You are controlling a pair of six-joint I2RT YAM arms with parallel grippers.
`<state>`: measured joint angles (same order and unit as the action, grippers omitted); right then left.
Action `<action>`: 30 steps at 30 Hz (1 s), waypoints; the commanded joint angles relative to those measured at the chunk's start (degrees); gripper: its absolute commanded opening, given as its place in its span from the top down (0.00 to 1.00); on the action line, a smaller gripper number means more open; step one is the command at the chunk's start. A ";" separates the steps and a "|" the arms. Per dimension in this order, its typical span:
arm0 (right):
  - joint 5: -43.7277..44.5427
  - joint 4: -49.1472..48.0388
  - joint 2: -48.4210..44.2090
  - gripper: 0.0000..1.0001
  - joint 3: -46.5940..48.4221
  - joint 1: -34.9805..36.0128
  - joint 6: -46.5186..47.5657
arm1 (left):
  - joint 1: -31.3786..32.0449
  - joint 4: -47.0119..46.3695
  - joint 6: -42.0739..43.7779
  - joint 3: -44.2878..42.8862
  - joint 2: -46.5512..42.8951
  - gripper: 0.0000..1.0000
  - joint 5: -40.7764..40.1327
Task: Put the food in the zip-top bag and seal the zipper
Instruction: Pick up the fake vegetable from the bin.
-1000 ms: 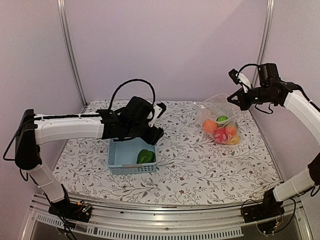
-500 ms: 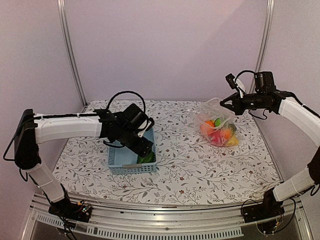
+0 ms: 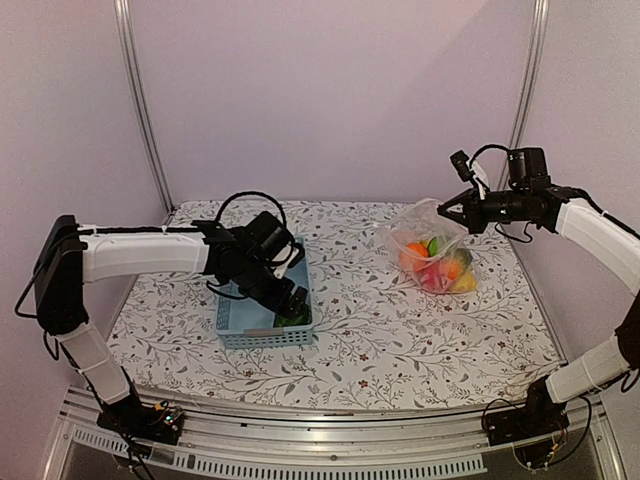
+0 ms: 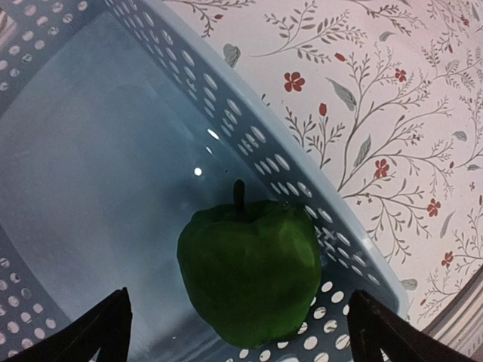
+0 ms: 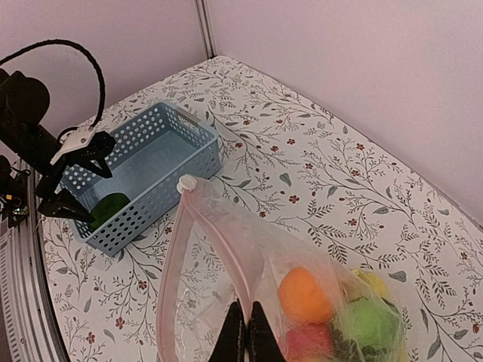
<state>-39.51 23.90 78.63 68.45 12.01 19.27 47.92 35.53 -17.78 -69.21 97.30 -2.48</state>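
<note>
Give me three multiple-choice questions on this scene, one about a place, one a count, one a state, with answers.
1. Where is the green pepper? A in the blue basket; B on the tablecloth; C held in the air.
2. How many food pieces lie in the basket? A three; B one; C none.
3. The right claw is: A wide open; B out of view; C shut on the zip-top bag at its mouth edge.
Answers: 1 A, it sits inside the basket walls. 2 B, only the pepper shows inside. 3 C, it pinches the bag's edge.

Floral tablecloth [image 3: 380, 330]; plain lilac walls [image 3: 330, 90].
</note>
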 commanded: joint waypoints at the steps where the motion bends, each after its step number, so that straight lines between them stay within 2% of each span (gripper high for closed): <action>1: -0.24 -0.96 -1.42 1.00 -1.25 0.30 -0.32 | -0.98 -0.03 -0.10 0.44 2.50 0.00 1.18; 9: -0.09 -1.11 -1.84 1.00 -1.73 0.36 -0.19 | -0.93 -1.71 0.45 -0.58 6.02 0.03 4.08; 14: -0.04 -1.18 -2.49 1.00 -2.05 0.30 -0.20 | -1.07 -1.16 0.74 -2.24 8.27 0.07 2.68; 17: -0.04 -1.22 -2.76 1.00 -2.25 0.35 -0.22 | -1.30 -0.69 0.77 -2.59 8.33 0.13 0.31; 24: 0.03 -1.31 -2.76 1.00 -2.28 0.36 -0.11 | -3.44 -0.16 0.89 -1.57 6.42 0.29 1.77; 30: 0.31 -1.30 -2.99 1.00 -2.30 0.37 0.04 | -5.12 1.05 1.58 -2.09 4.73 0.34 0.68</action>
<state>-39.51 23.11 77.19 66.98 12.01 19.27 44.36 35.11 -17.10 -70.50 104.62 -0.86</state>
